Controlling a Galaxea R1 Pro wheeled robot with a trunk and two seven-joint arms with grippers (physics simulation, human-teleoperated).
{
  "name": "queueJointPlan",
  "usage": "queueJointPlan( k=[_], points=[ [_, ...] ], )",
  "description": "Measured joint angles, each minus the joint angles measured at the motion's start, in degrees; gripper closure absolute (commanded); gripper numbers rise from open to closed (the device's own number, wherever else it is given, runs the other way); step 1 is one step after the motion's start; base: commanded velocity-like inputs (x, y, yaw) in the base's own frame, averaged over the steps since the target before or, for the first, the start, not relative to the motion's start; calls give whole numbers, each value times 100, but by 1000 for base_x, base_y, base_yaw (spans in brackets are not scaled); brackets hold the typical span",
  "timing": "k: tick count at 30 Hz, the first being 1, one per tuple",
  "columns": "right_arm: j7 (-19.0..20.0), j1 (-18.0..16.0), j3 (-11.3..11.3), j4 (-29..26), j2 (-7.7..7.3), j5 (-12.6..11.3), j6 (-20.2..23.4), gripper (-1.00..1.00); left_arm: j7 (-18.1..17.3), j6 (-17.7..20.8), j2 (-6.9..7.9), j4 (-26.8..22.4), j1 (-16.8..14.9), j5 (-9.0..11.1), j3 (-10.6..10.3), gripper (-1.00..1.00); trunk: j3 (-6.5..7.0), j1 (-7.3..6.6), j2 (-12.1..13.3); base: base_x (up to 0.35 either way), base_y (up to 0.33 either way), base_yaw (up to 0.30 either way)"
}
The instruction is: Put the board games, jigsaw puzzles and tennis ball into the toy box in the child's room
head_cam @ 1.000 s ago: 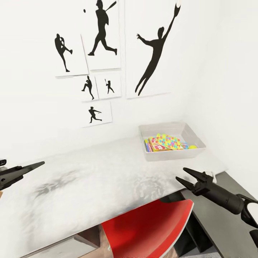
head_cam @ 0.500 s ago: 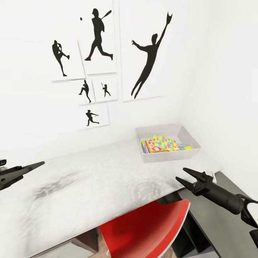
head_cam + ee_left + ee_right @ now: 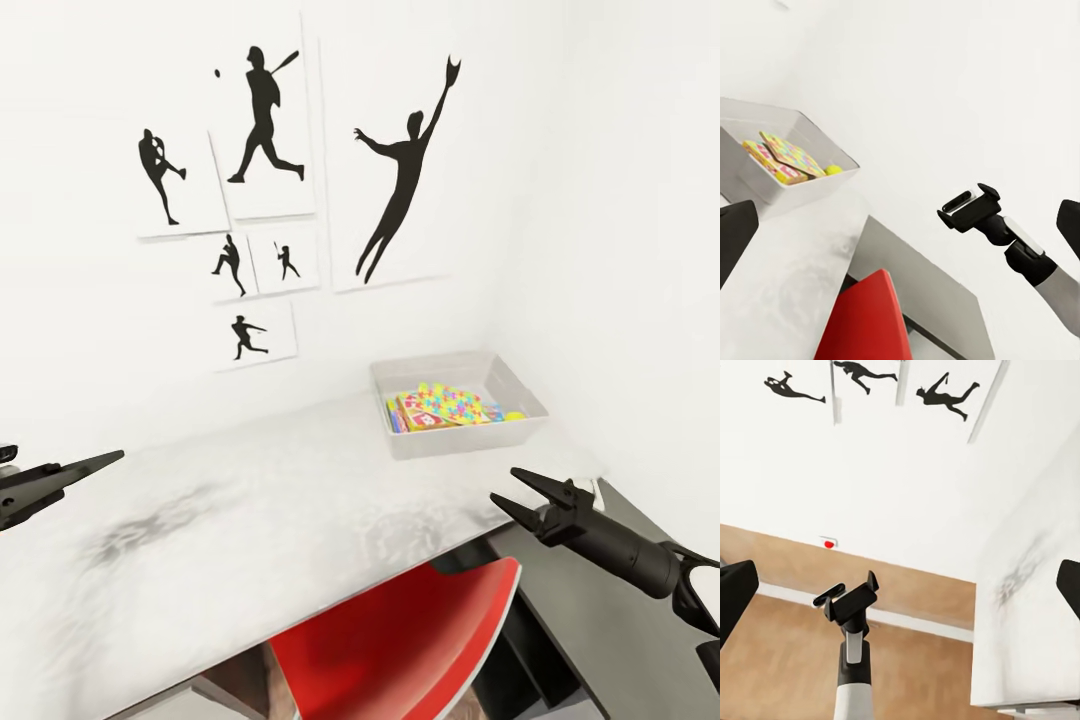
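Red chair (image 3: 400, 650) tucked under the near edge of the mottled grey-white table (image 3: 250, 520), with the right gripper (image 3: 520, 495) hovering over the table's near right corner and the left gripper (image 3: 100, 462) off its left side, both claws spread and holding nothing. Farther back on the table, against the white wall below the black baseball silhouettes (image 3: 270, 170), the pale grey toy box (image 3: 455, 440) holds a jigsaw puzzle (image 3: 455, 400), a board game (image 3: 420, 418) and the tennis ball (image 3: 515, 415).
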Motion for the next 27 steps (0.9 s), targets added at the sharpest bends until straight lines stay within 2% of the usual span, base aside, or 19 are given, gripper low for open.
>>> queueJointPlan(
  k=[27],
  points=[
    [0,0,1,0,1,9,-3,-100,0,0,0,0,1,2,1,-100,258,0,0,0,0,-9]
  ],
)
